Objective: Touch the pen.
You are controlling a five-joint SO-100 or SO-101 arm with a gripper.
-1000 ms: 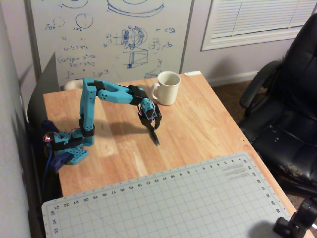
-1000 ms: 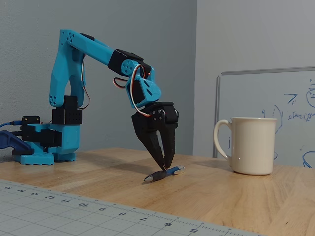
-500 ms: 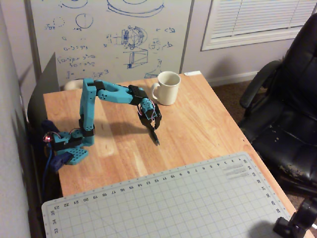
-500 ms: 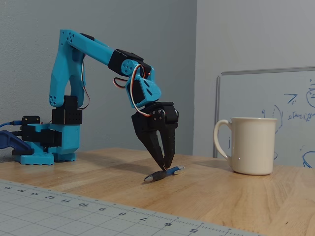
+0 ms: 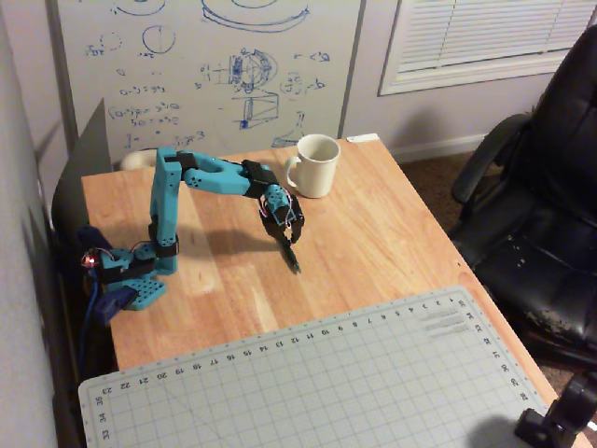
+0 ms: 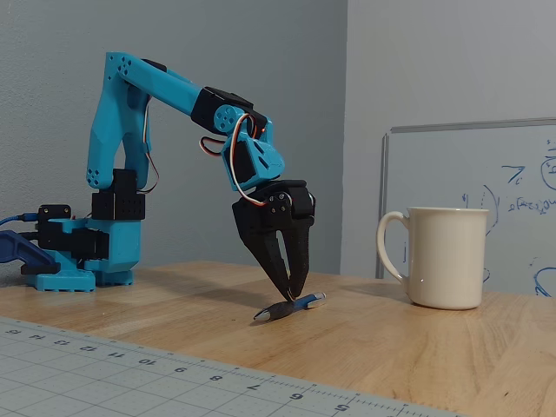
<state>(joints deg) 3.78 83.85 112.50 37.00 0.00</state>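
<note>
A small pen (image 6: 295,306) with a silver and blue body lies flat on the wooden table (image 6: 417,347). My black gripper (image 6: 292,294) on the blue arm (image 6: 156,82) points down at a slant. Its fingertips are closed together and rest on the middle of the pen. In the overhead view the gripper (image 5: 295,266) reaches down near the table's middle. There the pen is too small and too covered to make out.
A white mug (image 5: 315,165) stands just behind and right of the gripper, and it also shows in the fixed view (image 6: 445,257). A grey cutting mat (image 5: 317,383) covers the table's near end. The arm's base (image 5: 140,275) is at the left. A black office chair (image 5: 541,215) stands to the right.
</note>
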